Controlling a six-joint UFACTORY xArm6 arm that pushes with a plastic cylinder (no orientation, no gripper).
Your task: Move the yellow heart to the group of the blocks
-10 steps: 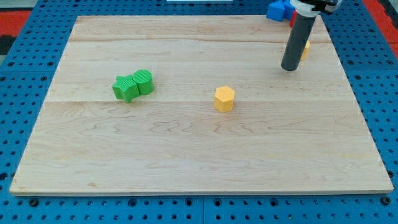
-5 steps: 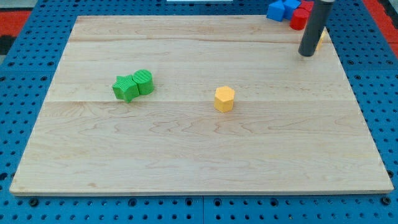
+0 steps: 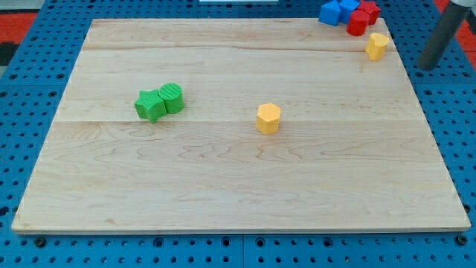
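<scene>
Resting near the far right corner of the desk [image 3: 223, 193]: yellow heart [image 3: 377, 45], upright, just inside the right edge, close below the cluster at the view's top but apart from it by a thin gap. Cluster at that corner: blue blocks [image 3: 336, 10], two or so, shapes not made out, touching one another; red blocks [image 3: 362, 17] directly to their right, touching the blue ones and partly beyond the far edge. Sitting near the desk's middle, somewhat toward the right edge: yellow hexagonal block [image 3: 268, 117], alone, well apart from everything else. Placed toward the left edge, roughly midway between far and near edges: green star-like block [image 3: 151, 105] touching a green round ribbed block [image 3: 172, 97] on its right. Tool: plain dark rod, no jaws to release or clench, grasping nothing; my tip [image 3: 427, 65] off the desk, beyond the right edge over the blue perforated base [image 3: 454, 112], to the right of and slightly below the yellow heart, not touching it. Desk surface: pale wood planks, grain running left to right.
</scene>
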